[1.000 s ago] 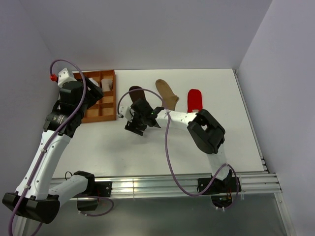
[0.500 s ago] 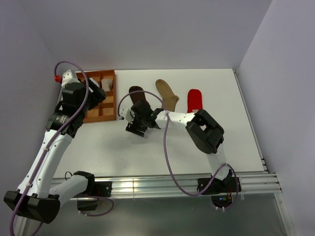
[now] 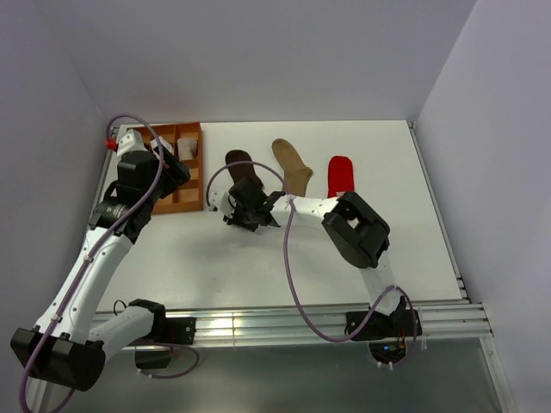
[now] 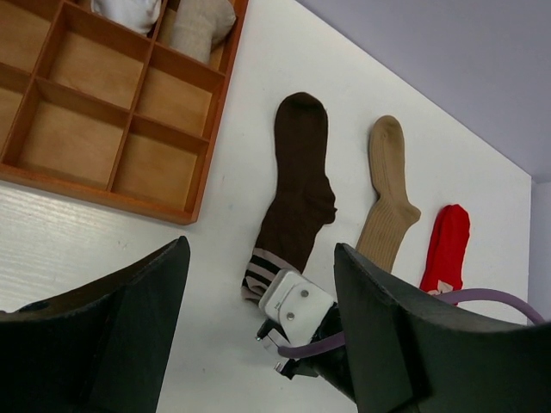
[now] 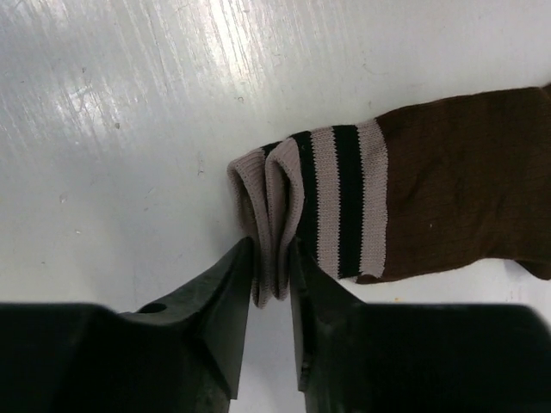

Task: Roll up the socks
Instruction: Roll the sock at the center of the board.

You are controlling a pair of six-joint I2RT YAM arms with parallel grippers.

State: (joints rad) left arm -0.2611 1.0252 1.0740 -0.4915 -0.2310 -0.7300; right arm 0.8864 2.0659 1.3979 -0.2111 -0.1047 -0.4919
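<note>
Right gripper stayed in place and clamped the cuff edge of the brown sock, left gripper agape; I fear the thin pinch slips mid-roll.

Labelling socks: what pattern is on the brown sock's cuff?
The brown sock has a tan cuff with two dark stripes; the right wrist view shows it best.

Flat socks: three, in a far row from left to right: one brown sock, one tan sock, one red sock. Tray: one, far left. Bundles in the tray: two, one white bundle and one beige bundle. Arms: two, left arm and right arm.
</note>
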